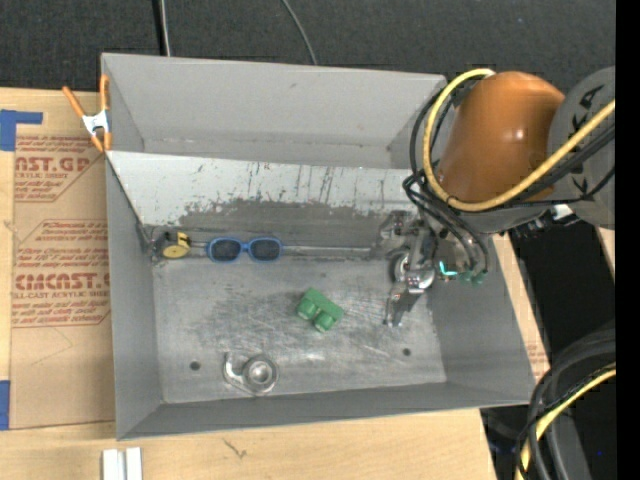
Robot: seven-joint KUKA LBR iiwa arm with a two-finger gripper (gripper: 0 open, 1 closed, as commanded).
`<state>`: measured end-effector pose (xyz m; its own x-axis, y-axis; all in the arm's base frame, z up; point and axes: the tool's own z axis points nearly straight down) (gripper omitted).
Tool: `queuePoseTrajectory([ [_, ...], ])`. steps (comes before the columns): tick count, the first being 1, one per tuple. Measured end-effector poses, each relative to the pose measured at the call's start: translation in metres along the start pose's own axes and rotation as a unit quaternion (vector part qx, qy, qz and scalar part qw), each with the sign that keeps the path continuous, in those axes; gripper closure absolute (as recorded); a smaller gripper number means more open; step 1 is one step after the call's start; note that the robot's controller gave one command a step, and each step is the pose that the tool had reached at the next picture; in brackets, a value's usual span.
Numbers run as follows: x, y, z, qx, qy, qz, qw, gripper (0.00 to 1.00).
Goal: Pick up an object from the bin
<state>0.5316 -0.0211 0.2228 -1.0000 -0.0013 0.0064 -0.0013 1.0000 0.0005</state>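
My gripper (pixel 398 308) hangs over the right part of the bin floor, its metal fingers pointing down, with nothing seen between them. A small green block (pixel 319 310) lies on the floor a little to its left, apart from the fingers. A round shiny metal piece (pixel 251 372) rests near the front left. Blue sunglasses (pixel 244 250) lie along the back wall, with a small yellow item (pixel 176 249) just left of them.
The arm with its orange cover reaches in over the bin's right rim. The bare floor stretches between the green block and the back wall, and to the gripper's right up to the sloping side wall.
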Motion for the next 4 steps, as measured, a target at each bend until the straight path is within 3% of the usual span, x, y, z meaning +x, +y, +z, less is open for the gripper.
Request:
queuePoseTrajectory([
  [1,-0.008,0.065,0.083,-0.001,-0.0002,-0.022,0.9998,0.0],
  [2,-0.02,0.061,0.141,0.0,-0.0013,0.131,0.9913,0.0],
  [3,-0.021,0.061,0.138,0.0,-0.0033,0.131,0.9914,1.0],
  [4,-0.021,0.07,0.018,-0.002,-0.0077,0.13,0.9915,1.0],
])
